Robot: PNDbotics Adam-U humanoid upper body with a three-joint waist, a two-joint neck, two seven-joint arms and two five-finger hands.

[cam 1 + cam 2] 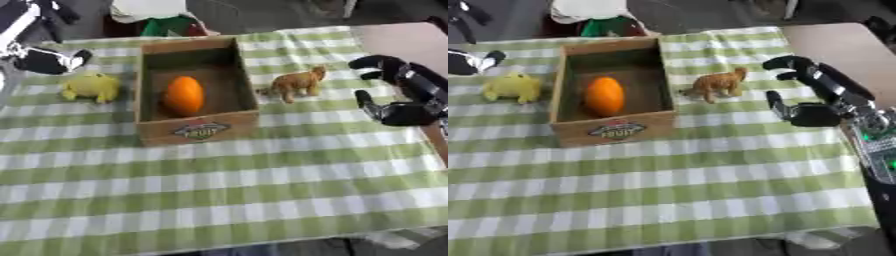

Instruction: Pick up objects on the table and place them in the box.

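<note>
Checked green-and-white tablecloth [262,200] holds an open cardboard box [197,127], 1 orange [185,95] already inside, long axis running away from the viewer. Just right of the box, a brown toy animal [297,82] stands, head apparently pointing right. Right hand [811,92] hovers beside it, spread and empty, seemingly ready to grasp. A yellow toy [91,86] sits left of the box, near the left hand [48,61], whose fingers are unclear.

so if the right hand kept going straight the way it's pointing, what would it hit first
Probably the brown toy animal, standing on the cloth right of the cardboard box. The open right hand points toward it, though depth is unclear.
</note>
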